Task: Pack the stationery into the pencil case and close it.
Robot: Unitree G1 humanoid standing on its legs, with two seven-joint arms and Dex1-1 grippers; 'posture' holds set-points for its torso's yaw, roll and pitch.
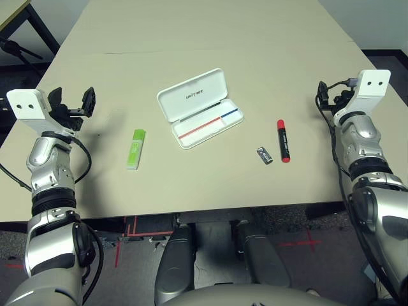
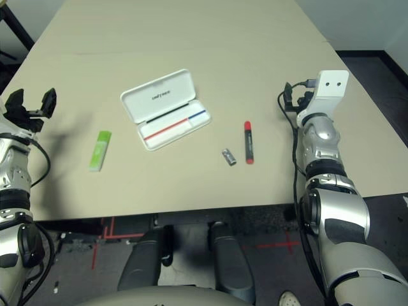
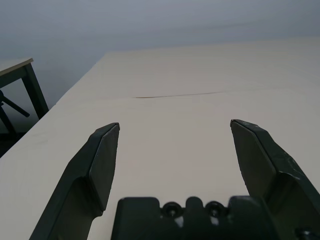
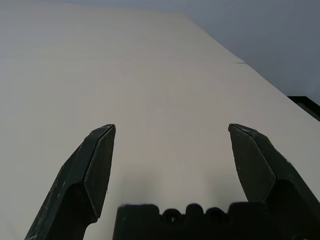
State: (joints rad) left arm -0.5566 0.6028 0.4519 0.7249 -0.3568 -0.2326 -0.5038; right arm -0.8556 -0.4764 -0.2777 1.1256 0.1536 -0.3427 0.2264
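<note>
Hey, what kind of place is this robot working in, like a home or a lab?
Most likely a lab or test room. A plain beige table holds only a staged pencil case and a few stationery pieces, red tape marks are stuck on the floor, and what looks like a tripod leg stands nearby.

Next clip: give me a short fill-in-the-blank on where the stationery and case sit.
1. The pencil case lies with its lid ____.
2. The green stick lies on the case's ____ side.
3. The grey piece lies between the case and the ____ marker.
4. Both grippers hold ____.

Missing: open; left; red; nothing
</note>
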